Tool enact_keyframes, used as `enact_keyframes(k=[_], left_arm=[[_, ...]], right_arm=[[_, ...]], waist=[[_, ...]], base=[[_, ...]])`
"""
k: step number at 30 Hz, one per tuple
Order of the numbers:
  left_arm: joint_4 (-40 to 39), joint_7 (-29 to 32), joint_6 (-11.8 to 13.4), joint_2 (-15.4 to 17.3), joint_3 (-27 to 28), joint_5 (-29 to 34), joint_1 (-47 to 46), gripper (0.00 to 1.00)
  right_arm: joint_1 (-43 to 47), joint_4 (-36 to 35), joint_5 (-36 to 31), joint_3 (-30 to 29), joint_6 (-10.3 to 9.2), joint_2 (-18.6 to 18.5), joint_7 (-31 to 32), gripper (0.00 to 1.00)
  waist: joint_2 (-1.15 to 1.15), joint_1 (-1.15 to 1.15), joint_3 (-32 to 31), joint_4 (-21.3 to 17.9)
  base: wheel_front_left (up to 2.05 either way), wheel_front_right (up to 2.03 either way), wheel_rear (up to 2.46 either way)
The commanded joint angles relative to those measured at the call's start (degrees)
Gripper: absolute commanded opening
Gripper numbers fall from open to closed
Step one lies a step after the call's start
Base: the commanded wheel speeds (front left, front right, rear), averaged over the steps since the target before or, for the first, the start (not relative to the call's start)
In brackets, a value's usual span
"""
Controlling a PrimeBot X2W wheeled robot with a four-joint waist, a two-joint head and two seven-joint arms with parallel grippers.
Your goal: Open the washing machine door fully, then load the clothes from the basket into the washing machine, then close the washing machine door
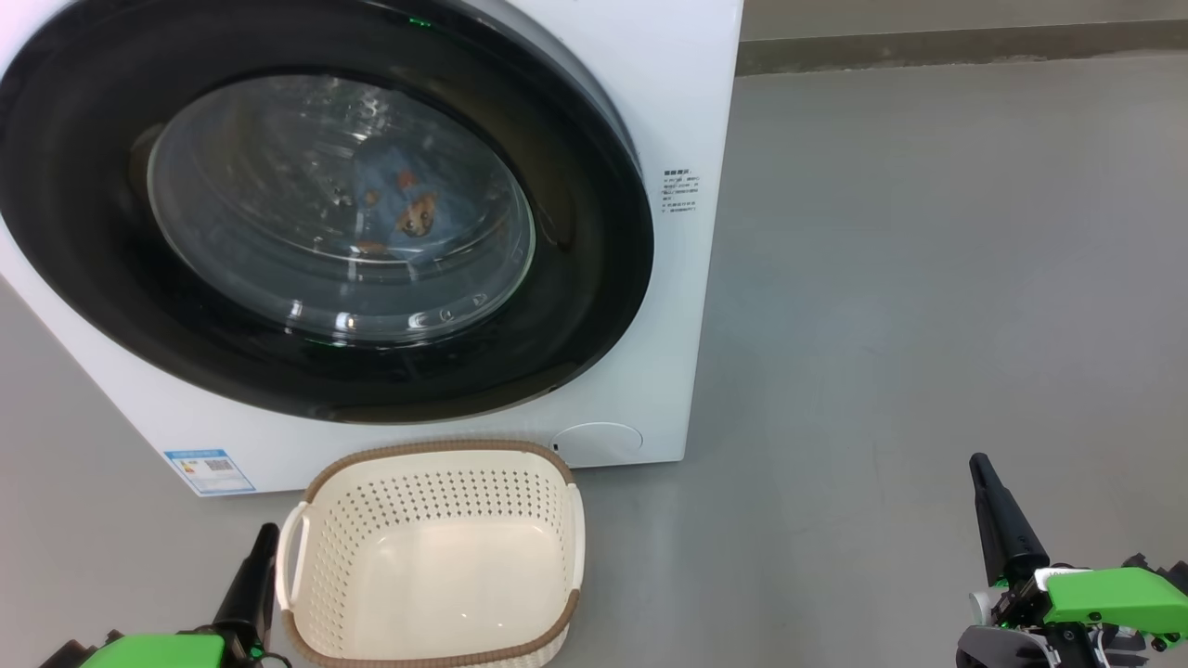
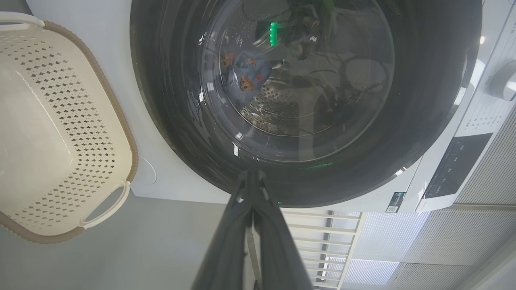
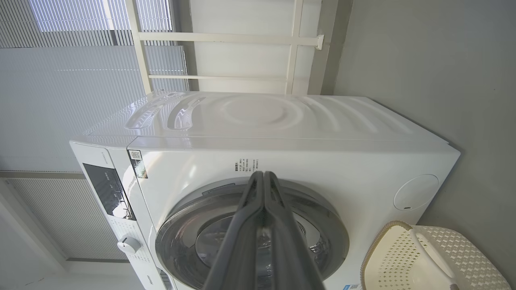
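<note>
Grey floor (image 1: 928, 278) — washing machine (image 1: 668, 93), basket (image 1: 427, 492).

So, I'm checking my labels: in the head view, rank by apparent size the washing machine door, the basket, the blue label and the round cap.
1. washing machine door
2. basket
3. round cap and blue label look about alike, so they are not ranked.

Soft even daylight; wide-angle edge distortion

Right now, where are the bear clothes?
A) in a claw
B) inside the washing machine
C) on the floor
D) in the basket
B: the clothes show through the glass of the shut washing machine door, and the basket holds nothing.
</note>
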Motion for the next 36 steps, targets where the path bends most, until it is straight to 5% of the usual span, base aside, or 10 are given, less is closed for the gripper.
enact_keyframes(k=[1, 36], left_arm=[[-1.6, 0.4, -0.2, 0.7, 2.0, -0.5, -2.4, 0.00], [-1.6, 0.4, -0.2, 0.7, 2.0, -0.5, -2.4, 0.00]], right_arm=[[-0.3, -1.8, 0.2, 1.3, 0.09, -0.1, 0.5, 0.00], [-0.3, -1.8, 0.2, 1.3, 0.09, -0.1, 0.5, 0.00]], waist=[[0.00, 0.00, 0.0, 0.0], [0.00, 0.00, 0.0, 0.0]], base=[[0.00, 0.00, 0.00], [0.00, 0.00, 0.00]])
